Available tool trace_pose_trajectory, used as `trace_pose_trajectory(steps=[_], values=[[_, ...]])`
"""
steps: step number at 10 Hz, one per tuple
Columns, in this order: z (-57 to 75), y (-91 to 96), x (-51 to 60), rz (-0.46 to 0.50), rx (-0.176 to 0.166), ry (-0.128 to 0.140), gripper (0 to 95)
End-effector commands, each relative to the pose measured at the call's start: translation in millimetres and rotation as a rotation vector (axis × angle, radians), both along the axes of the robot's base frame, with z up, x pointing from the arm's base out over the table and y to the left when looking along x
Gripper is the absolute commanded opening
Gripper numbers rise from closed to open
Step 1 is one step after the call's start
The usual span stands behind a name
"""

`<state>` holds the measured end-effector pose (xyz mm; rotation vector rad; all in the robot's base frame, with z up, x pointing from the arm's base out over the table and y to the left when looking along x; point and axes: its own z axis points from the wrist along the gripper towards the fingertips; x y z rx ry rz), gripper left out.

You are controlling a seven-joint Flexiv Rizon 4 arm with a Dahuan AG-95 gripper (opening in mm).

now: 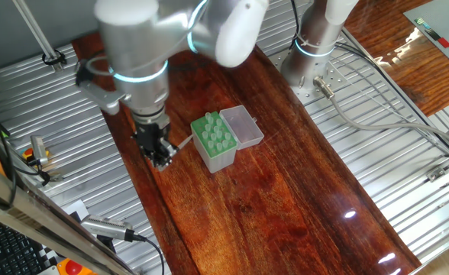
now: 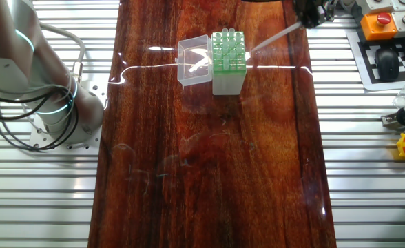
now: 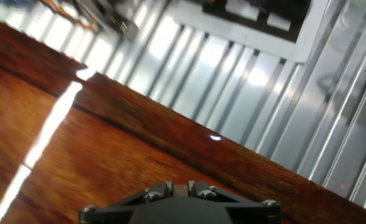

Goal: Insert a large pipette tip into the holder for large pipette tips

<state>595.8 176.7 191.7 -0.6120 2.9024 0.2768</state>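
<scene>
One robot arm with one gripper; one large pipette tip; one green-topped holder; one clear hinged lid; one wooden table

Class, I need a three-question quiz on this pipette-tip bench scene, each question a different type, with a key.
1. True or false: the large pipette tip is held in the gripper.
2. The holder has its clear lid: A) shut B) open C) missing
3. Fill in: the holder's top is coloured ____.

Key: 1 true; 2 B; 3 green.
</scene>
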Motion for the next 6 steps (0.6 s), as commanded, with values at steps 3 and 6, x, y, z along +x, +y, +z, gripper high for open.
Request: trace_pose_trajectory(steps=[3, 6], values=[[1.5, 2.8, -0.6, -0.011, -0.006, 0.024, 0.0], [1.5, 2.8, -0.6, -0.004, -0.023, 0.026, 0.0]])
